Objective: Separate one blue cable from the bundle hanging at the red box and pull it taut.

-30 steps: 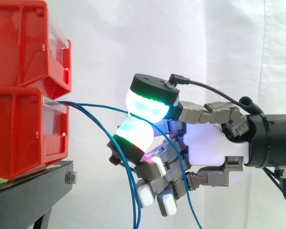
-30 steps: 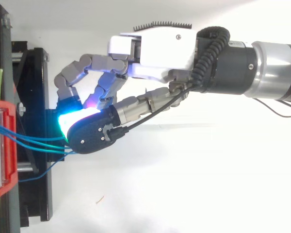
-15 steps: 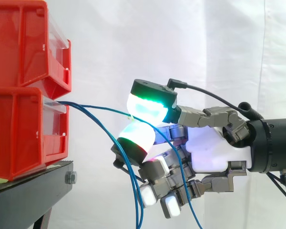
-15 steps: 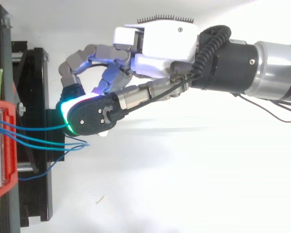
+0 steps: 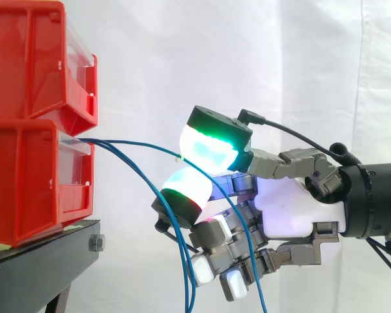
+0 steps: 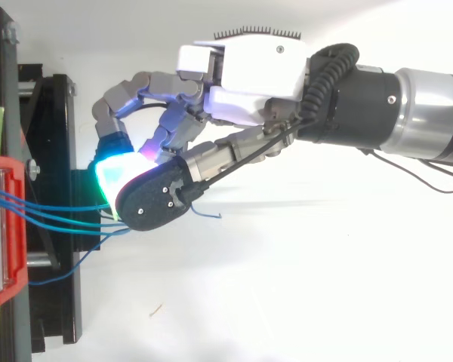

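Several thin blue cables (image 5: pixel 131 145) leave the front of the lower red box (image 5: pixel 32 182) and droop. My hand (image 5: pixel 290 212) comes in from the right, about level with that box. Two green-glowing fingertips (image 5: pixel 210 149) are closed against each other on one blue cable, which arcs from the box to the pinch and then hangs down past the palm. The other cables (image 5: pixel 178 251) sag below the hand. In the top view the hand (image 6: pixel 249 68) sits just right of the stand, cables (image 6: pixel 60 215) fan from the box, and a short cable end (image 6: pixel 210 214) pokes out past the fingertips.
A second red box (image 5: pixel 32 59) is stacked on the lower one. Both rest on a black stand (image 5: pixel 45 261) at the left. A white curtain hangs behind. To the right of the stand, under the arm, lies a white surface (image 6: pixel 287 302).
The hand has turned a little, staying almost in place, keeping its pinch. A short cable end now sticks out beyond the fingertips in the top view.
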Robot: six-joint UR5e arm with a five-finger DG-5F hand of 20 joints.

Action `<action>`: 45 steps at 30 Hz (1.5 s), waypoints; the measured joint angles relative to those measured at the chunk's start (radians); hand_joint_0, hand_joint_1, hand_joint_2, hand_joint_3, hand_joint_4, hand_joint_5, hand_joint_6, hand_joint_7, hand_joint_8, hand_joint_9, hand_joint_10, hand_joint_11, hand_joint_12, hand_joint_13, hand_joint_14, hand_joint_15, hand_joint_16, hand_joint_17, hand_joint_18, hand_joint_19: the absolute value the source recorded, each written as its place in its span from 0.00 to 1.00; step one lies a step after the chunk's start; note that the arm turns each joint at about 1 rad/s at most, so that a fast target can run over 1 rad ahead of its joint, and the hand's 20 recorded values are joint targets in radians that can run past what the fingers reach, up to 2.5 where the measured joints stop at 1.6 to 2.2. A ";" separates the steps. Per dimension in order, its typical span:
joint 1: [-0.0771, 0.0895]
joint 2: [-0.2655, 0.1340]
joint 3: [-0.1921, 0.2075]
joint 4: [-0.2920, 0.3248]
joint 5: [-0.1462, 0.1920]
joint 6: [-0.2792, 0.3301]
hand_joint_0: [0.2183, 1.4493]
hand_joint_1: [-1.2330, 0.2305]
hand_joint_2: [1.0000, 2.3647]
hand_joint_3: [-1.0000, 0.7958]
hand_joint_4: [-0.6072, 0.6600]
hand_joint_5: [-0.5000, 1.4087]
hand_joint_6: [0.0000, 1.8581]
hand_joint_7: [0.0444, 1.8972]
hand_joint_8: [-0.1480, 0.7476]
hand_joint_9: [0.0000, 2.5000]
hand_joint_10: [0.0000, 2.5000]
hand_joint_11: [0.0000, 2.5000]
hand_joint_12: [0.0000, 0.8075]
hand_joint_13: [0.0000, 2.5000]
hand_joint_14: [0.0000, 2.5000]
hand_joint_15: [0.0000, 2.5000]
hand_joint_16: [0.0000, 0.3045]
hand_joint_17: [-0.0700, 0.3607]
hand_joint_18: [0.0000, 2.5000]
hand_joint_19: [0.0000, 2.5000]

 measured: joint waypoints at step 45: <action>0.004 0.000 0.000 0.000 0.006 -0.001 0.23 0.49 0.00 0.28 0.63 0.16 0.38 0.66 0.53 0.45 0.01 0.61 0.45 0.58 0.00 0.72 0.20 0.47 0.43 0.27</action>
